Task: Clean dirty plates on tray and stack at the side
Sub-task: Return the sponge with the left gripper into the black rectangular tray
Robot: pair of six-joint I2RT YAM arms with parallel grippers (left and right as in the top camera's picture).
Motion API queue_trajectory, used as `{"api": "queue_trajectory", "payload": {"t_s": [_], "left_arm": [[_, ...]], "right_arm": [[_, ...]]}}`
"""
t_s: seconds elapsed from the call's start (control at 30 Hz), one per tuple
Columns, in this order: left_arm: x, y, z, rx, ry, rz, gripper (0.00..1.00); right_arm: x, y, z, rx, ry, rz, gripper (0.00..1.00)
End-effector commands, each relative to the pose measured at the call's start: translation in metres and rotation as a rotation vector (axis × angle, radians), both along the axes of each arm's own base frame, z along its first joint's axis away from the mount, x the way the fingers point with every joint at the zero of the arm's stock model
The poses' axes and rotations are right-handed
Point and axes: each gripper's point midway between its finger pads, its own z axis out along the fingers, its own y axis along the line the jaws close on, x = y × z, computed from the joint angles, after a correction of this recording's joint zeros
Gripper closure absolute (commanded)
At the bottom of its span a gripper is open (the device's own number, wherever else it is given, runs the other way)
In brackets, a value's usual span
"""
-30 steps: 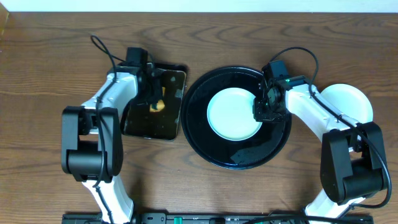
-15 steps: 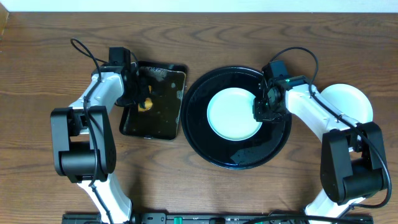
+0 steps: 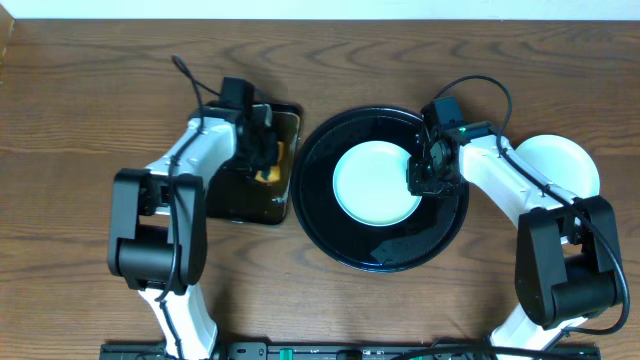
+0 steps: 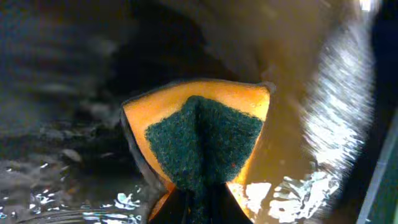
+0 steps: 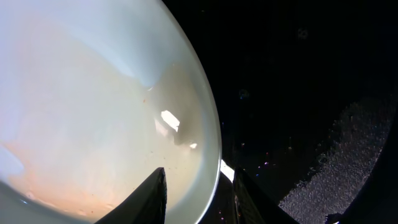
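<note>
One mint plate (image 3: 375, 183) on tray (image 3: 390, 252), right end effector (image 3: 421, 181) open astride rim

The table (image 3: 80, 100) looked like brown wood with a strong grain and a low sheen. I saw the round tray (image 3: 390, 255) as glossy black, speckled with wet drops. The plate (image 5: 93, 93) on it seemed smooth, shiny pale plastic with a faint orange film. At left, the sponge (image 4: 199, 134) was orange foam faced with rough dark-green scouring fibre. The rectangular tray (image 3: 235, 200) gleamed wet and black.

Top-down overhead, close wrists; shared plate (image 3: 376, 183)
</note>
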Motion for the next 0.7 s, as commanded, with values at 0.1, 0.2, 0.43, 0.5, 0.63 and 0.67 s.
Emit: {"api": "queue_trajectory", "payload": {"t_s": [0.1, 0.2, 0.43, 0.5, 0.63, 0.67], "left_arm": [[-0.011, 0.001, -0.018, 0.044, 0.050, -0.029, 0.92], [-0.010, 0.020, -0.021, 0.142, 0.044, -0.007, 0.92], [-0.004, 0.059, -0.021, 0.303, 0.024, 0.051, 0.88], [-0.003, 0.065, -0.021, 0.311, 0.025, 0.065, 0.88], [-0.003, 0.073, -0.021, 0.309, 0.031, 0.091, 0.85], [-0.003, 0.073, -0.021, 0.305, 0.033, 0.090, 0.78]], "right_arm": [[-0.003, 0.002, -0.003, 0.002, 0.011, 0.010, 0.68], [-0.003, 0.002, -0.003, 0.002, 0.011, 0.010, 0.68], [-0.003, 0.002, -0.003, 0.002, 0.011, 0.010, 0.68], [-0.003, 0.002, -0.003, 0.003, 0.009, 0.010, 0.68], [-0.001, 0.003, -0.002, 0.005, 0.003, 0.010, 0.66], [-0.001, 0.003, -0.002, 0.004, 0.003, 0.010, 0.65]]}}
